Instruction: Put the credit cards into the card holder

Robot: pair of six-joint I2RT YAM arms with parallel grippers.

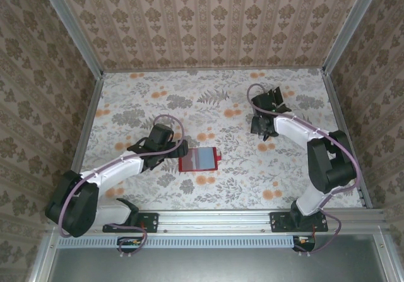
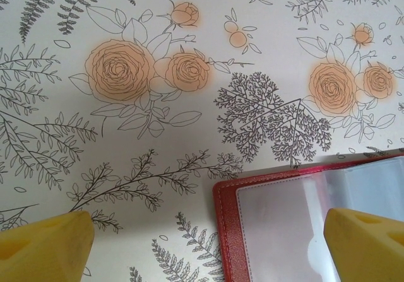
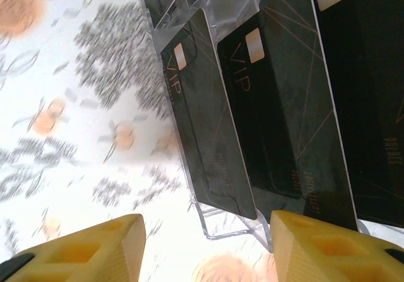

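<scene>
The card holder lies open and flat at mid-table, a red wallet with clear inner sleeves. My left gripper hovers open at its left edge. In the left wrist view one yellow fingertip is over the wallet and the other over bare tablecloth. Several black credit cards with pale chips stand in a clear slotted rack. My right gripper is open just in front of the rack; its fingers straddle the rack's near corner with nothing gripped.
A floral tablecloth covers the table, which is closed in by patterned walls at the back and both sides. A metal rail with the arm bases runs along the near edge.
</scene>
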